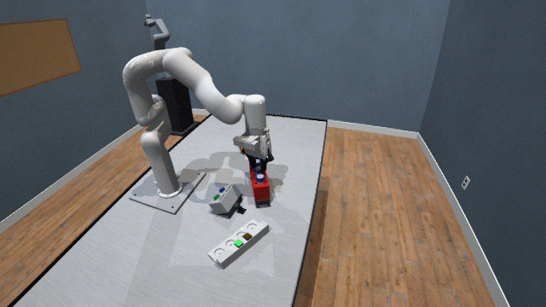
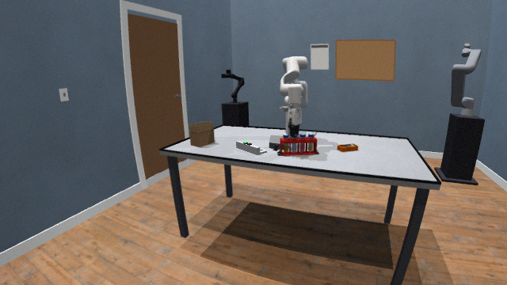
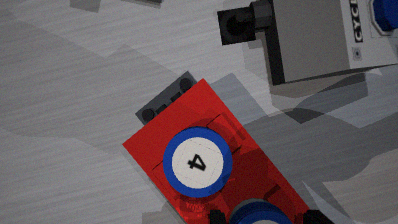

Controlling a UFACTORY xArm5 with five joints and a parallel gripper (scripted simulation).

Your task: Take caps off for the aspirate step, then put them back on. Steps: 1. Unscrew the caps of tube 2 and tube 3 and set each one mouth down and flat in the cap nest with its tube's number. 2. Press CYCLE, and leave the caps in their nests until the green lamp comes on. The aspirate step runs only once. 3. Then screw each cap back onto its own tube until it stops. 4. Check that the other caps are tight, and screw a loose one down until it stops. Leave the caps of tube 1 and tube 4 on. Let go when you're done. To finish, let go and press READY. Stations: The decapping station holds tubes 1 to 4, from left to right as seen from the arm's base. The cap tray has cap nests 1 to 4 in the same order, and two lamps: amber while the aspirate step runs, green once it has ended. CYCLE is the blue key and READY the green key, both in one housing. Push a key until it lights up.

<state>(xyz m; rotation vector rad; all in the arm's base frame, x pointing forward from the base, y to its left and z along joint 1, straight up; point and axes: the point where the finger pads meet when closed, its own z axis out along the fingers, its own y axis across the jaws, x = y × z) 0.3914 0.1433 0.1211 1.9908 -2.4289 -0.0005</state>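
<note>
Overhead, the white arm is seen bent down over the far end of the red rack (image 1: 261, 189), which is set near the middle of the grey counter (image 1: 107, 256), well apart from its black-trimmed edges. Open surface is left on the rack's right side up to the counter's long edge, while its left side is crowded by the grey key housing (image 1: 225, 200), set just beside it with a narrow gap between. The white cap tray (image 1: 256, 228) is laid nearer the camera, apart from both, with its green lamp (image 1: 238, 243) lit and the lamp beside it dark; its round nests are seen without caps. From the wrist, the pincer (image 3: 264, 218) is seen part-way open around a blue cap (image 3: 260, 212) at the lower edge, its dark fingertips standing at either side; the cap is judged released rather than gripped, and its number is cut off. The next cap (image 3: 198, 161), a blue ring around a white disc marked 4, is seated on its tube at the rack's end, clear of the pincer. The rack is a flat-topped, matte red block with a dark grey foot projecting at its end. The housing is a plain, sharp-edged box, with the rounded blue key (image 3: 385, 15) at its rim. The counter is finely brushed in texture. From the room view, a cardboard box (image 2: 201, 134) and a small orange box (image 2: 348, 147) are seen well apart from the rack.
</note>
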